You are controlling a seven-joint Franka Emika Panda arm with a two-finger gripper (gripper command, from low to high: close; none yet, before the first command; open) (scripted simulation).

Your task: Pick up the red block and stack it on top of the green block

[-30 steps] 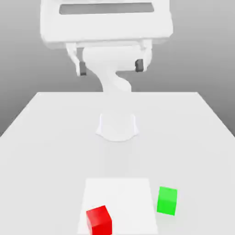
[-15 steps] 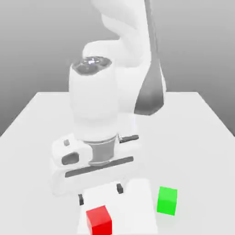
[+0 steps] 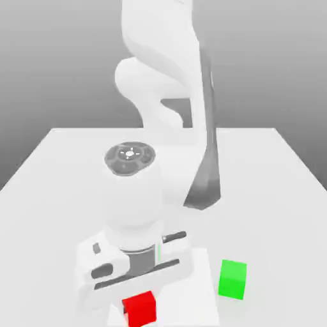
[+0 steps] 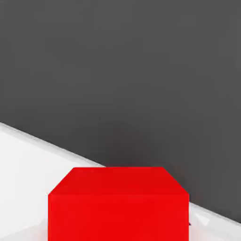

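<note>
Crouching low over the red block (image 3: 140, 309) at the table's (image 3: 281, 191) near edge, gripper (image 3: 142, 300) pinched in tight on its sides (red looming large in the hand view). Green block (image 3: 232, 279) just beside, toward the exterior view's right, apart.

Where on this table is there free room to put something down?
The table is bare along both side edges and behind the arm. The front middle is crowded: the gripper is down on the red block, with the green block beside.
</note>
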